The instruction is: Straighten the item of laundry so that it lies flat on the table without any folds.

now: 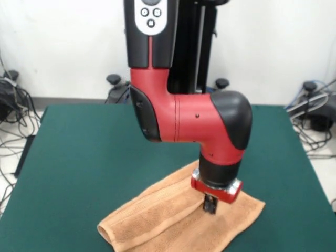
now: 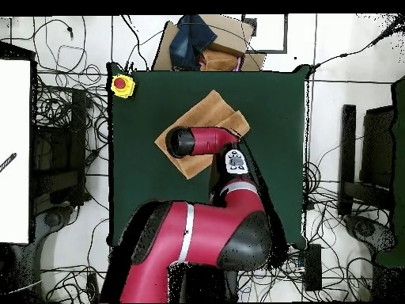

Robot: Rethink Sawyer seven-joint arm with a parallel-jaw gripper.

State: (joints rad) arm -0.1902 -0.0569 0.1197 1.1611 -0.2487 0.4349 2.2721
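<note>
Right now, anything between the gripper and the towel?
Nothing in the front view: the gripper is right down at the tan towel, with no gap or object visible between them. Overhead, the arm hides the spot.

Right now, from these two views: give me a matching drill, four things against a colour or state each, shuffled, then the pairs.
Things:
1. towel
2. table
3. gripper
4. button box

States:
A. dark green top
B. yellow, at a table corner
C. tan, folded over on itself
D. down on the towel

Pairs: 1-C, 2-A, 3-D, 4-B
</note>
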